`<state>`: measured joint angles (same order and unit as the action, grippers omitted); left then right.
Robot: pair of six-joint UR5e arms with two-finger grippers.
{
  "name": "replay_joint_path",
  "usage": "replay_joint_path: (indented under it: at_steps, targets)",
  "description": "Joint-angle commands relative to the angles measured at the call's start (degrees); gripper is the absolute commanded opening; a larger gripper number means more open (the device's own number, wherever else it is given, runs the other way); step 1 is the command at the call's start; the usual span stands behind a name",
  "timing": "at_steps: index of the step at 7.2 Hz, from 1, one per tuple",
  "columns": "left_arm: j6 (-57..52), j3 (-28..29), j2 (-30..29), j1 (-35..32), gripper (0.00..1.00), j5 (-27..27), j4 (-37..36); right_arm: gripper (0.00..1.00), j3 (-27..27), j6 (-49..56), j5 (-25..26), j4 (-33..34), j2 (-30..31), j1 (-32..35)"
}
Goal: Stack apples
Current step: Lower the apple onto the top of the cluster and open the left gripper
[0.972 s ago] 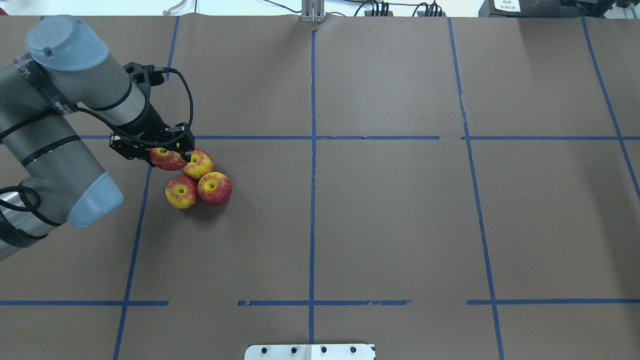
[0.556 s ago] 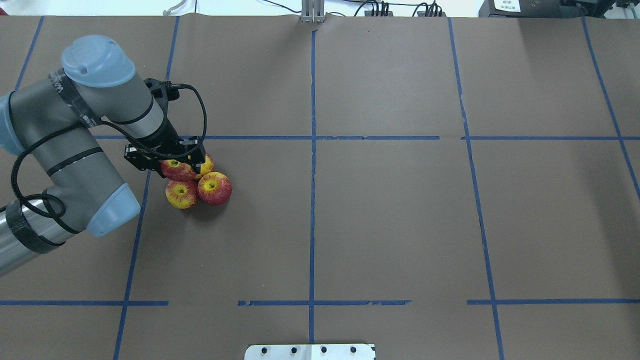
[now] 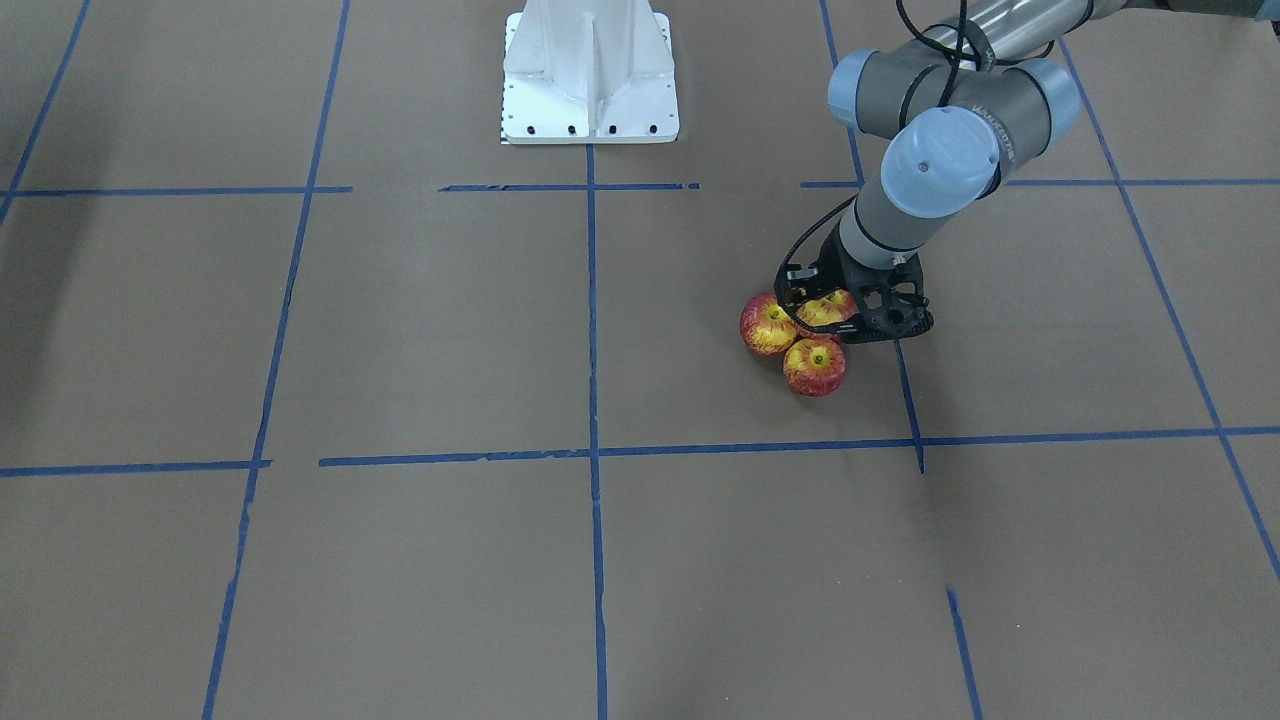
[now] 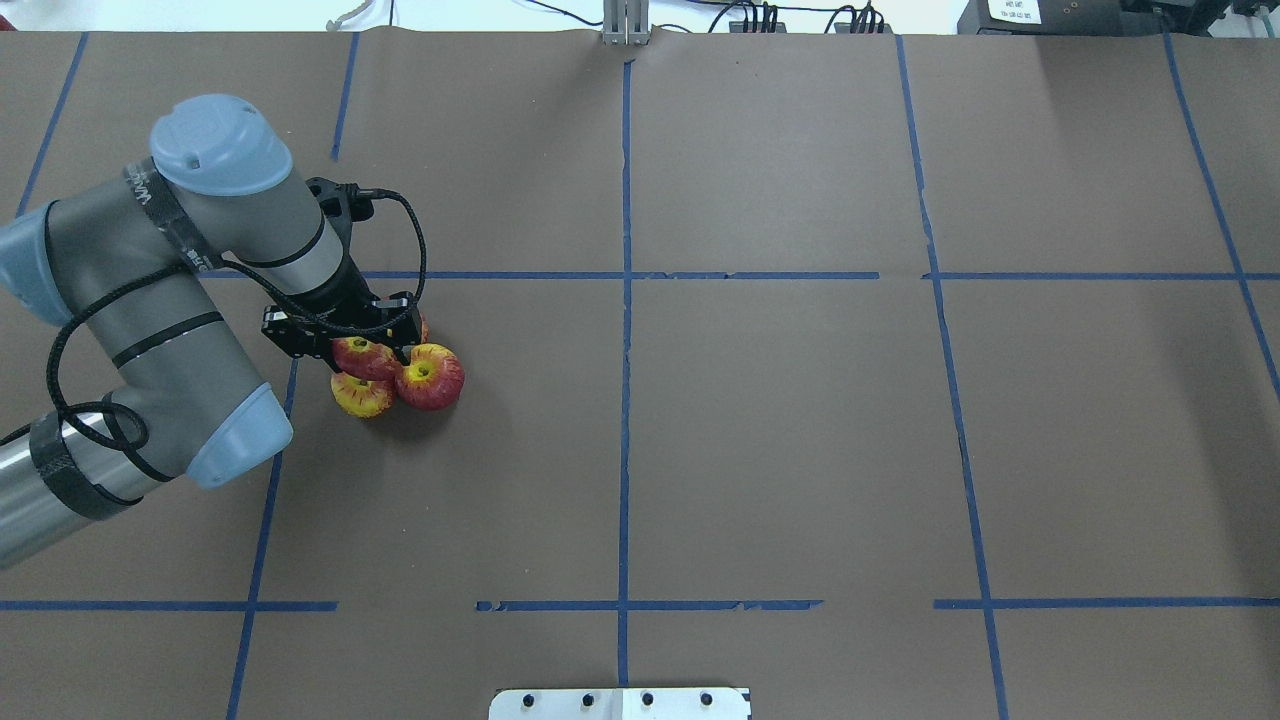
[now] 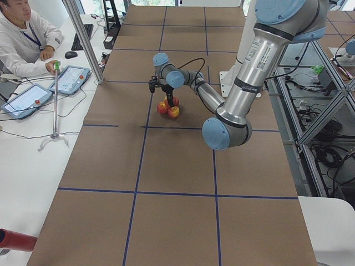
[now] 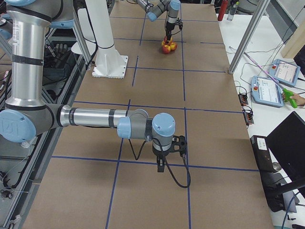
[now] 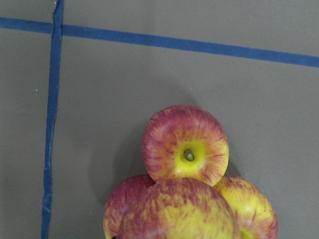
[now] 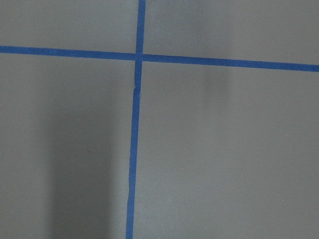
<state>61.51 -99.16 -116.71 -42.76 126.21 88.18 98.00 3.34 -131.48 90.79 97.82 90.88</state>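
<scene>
Three apples lie touching in a cluster on the brown table: one (image 4: 431,378) on the right, one (image 4: 361,397) on the left, one (image 3: 814,367) on the far side. My left gripper (image 4: 366,345) is shut on a fourth apple (image 4: 366,358) and holds it over the middle of the cluster. In the left wrist view the held apple (image 7: 177,214) fills the bottom edge, with the others (image 7: 185,144) around and below it. Whether it touches them I cannot tell. My right gripper (image 6: 163,164) shows only in the exterior right view, low over bare table; open or shut I cannot tell.
The robot's white base plate (image 3: 590,90) stands at the table's near middle. Blue tape lines (image 4: 624,300) divide the brown paper. An operator (image 5: 22,44) sits beyond the far side with tablets (image 5: 69,79) and a metal pole (image 5: 83,39).
My left gripper has moved with its apple from beside the cluster's far left to over its middle, now covering the far apple in the overhead view.
</scene>
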Motion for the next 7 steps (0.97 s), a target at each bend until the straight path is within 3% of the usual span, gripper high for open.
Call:
replay_joint_path:
  at_steps: [1, 5, 6, 7]
  targets:
    - [0.01, 0.2, -0.36, 0.14, 0.0, 0.0, 0.07, 1.0, 0.0, 0.0, 0.0, 0.0, 0.0, 0.0]
    - [-0.43, 1.42, -0.72, 0.14, 0.01, -0.09, 0.15, 1.0, 0.0, 0.0, 0.0, 0.0, 0.0, 0.0]
    - [-0.43, 1.51, -0.72, 0.14, 0.19, 0.0, 0.15, 1.0, 0.0, 0.0, 0.0, 0.0, 0.0, 0.0]
    - [-0.43, 1.52, -0.72, 0.14, 0.55, 0.0, 0.15, 1.0, 0.0, 0.0, 0.0, 0.0, 0.0, 0.0]
